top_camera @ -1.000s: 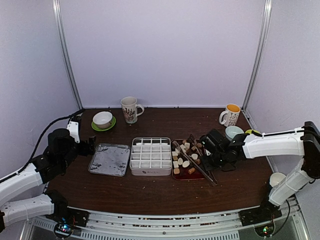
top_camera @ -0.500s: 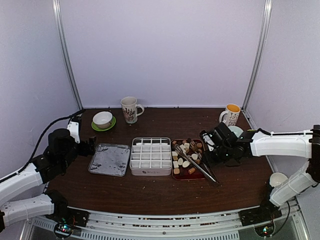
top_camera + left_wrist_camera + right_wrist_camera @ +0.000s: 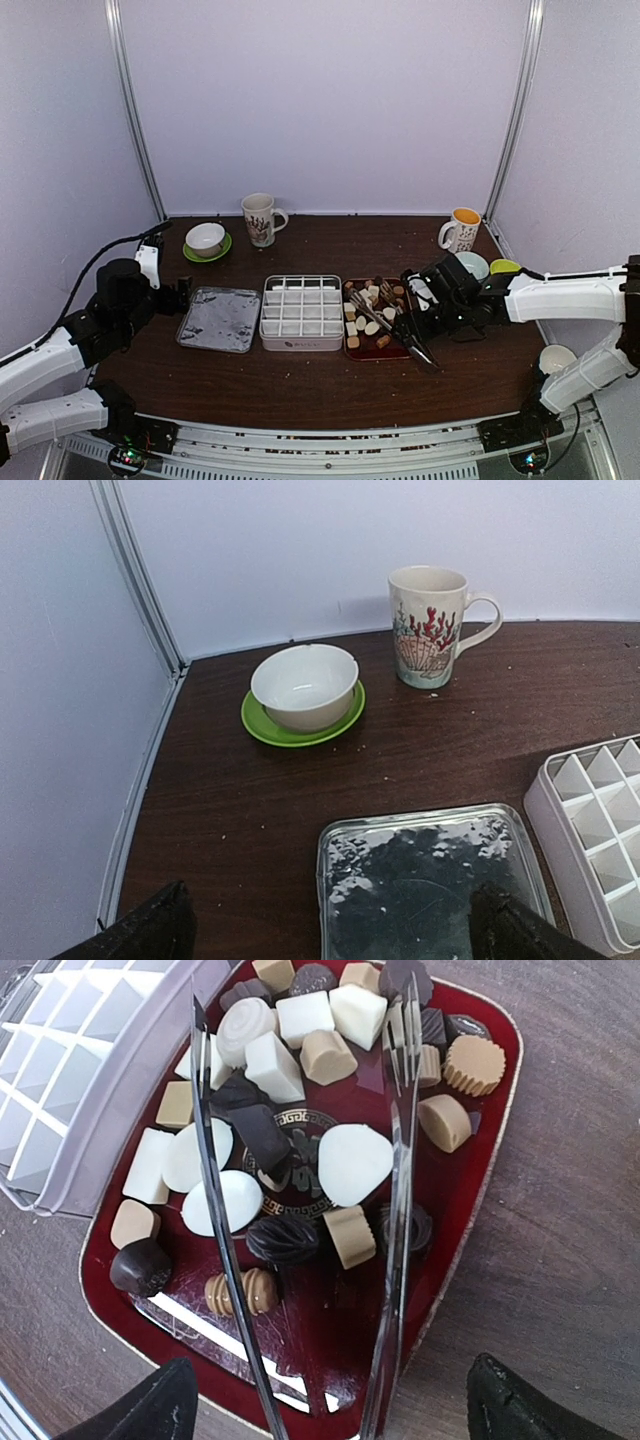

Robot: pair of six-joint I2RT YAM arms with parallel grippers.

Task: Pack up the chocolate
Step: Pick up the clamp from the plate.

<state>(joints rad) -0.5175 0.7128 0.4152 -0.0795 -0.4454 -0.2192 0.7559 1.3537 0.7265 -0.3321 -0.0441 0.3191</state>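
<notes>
Dark-red tray point(image 3: 455, 1210) carries the chocolate point(image 3: 352, 1160), loose pieces not yet in the white grid box point(image 3: 90, 1070) just beside it. Metal tongs point(image 3: 398, 1210) lie across the tray with their arms spread, the handle end toward the right arm. We think this lets the right end effector point(image 3: 335, 1405), its fingers apart on both sides and gripping nothing, close there. The left end effector point(image 3: 330, 935) hangs spread above a clear lid point(image 3: 430, 880), out of the way.

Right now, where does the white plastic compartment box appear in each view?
Top external: white plastic compartment box, table centre, left of dark-red rectangular tray.
Left wrist: box, lower right corner, cut off.
Right wrist: box, upper left corner.
Landmark: tray beside it, except left wrist.
</notes>
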